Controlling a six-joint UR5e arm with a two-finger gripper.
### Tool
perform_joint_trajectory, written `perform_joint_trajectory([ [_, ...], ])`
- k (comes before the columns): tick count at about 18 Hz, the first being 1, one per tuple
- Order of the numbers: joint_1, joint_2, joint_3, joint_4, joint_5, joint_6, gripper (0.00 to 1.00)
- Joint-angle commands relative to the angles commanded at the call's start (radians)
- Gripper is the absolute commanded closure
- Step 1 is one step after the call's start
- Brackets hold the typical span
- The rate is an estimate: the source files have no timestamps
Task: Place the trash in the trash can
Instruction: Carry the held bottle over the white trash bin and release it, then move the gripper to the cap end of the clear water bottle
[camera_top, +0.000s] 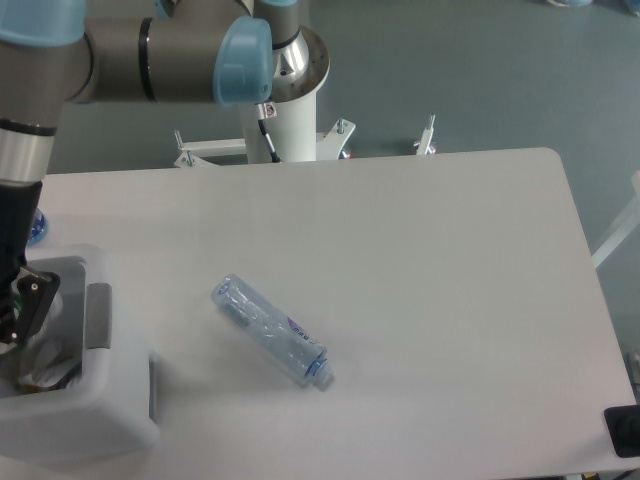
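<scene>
1. A snag on the trash can (118, 408) is judged the nearest risk: the gripper (18, 310) is placed low over the bin's opening at the left edge of the view, and a sideways exit before lifting could catch the thick wall or the grey tab (98, 316) and drag the bin along the table (420, 260).
2. A second risk is judged for the longer bottle (271, 329): it is laid on its side near the table's middle, well apart from the bin, with its cap pointed lower right. Being round, clear and crumpled, it could be rolled or squeezed out if the fingers are closed off-centre.
3. The short bottle with the dark green label cannot be made out; only pale crumpled material (45, 368) is seen inside the bin.
4. The arm is reached across from its base (283, 95) at the table's far side, with the wrist turned downward over the bin.
5. Only one dark finger is seen, the rest being cut off by the frame edge, so whether the jaws are parted or closed, or anything is held, cannot be told.
</scene>
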Motion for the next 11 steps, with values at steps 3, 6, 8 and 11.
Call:
perform_joint_trajectory([
  [3,0.000,0.023,-0.026,-0.002,0.003,-0.008,0.00],
  [6,0.018,0.051,-0.072,-0.006,0.032,-0.034,0.00],
  [8,0.095,0.077,-0.144,-0.008,0.083,-0.098,0.00],
  [11,0.201,0.095,-0.231,-0.008,0.112,-0.167,0.00],
])
